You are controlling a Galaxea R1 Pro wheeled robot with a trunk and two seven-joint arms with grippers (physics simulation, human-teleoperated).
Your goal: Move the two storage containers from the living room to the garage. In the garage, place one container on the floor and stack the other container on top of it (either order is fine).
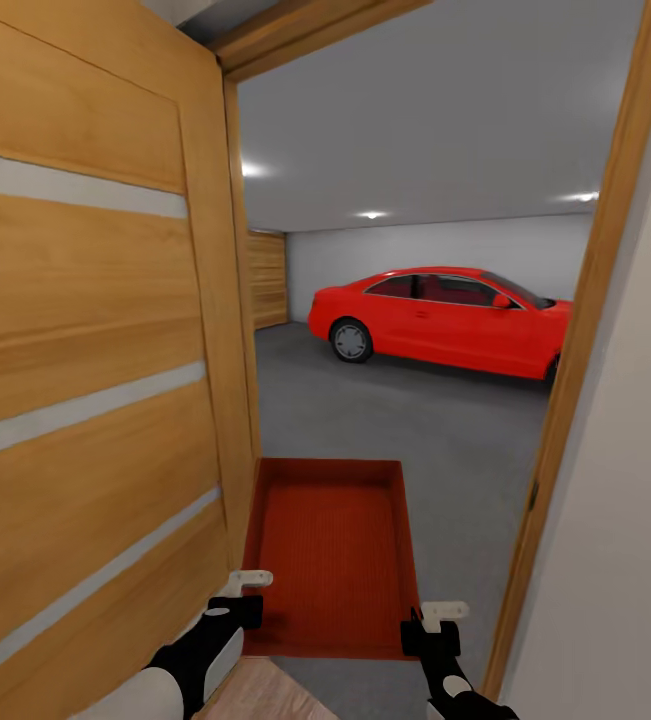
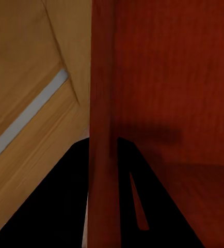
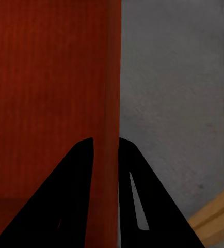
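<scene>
I hold one orange-red storage container (image 1: pixel 330 555) level in front of me in a doorway that opens onto the garage. My left gripper (image 1: pixel 237 600) is shut on the container's left wall (image 2: pixel 100 124), right beside the open wooden door. On the other side, my right gripper (image 1: pixel 427 628) is shut on the container's right wall (image 3: pixel 108 103). Each wrist view shows the thin ribbed wall pinched between two black fingers (image 2: pixel 55 206) (image 3: pixel 55 206). The garage's grey concrete floor (image 1: pixel 415 420) stretches ahead beyond the container.
An open wooden door (image 1: pixel 85 350) stands close on my left. The door frame's right post (image 1: pixel 575 370) and a white wall are close on my right. A red car (image 1: pixel 440 320) is parked across the garage, with wooden plank doors (image 1: pixel 267 278) at the back left.
</scene>
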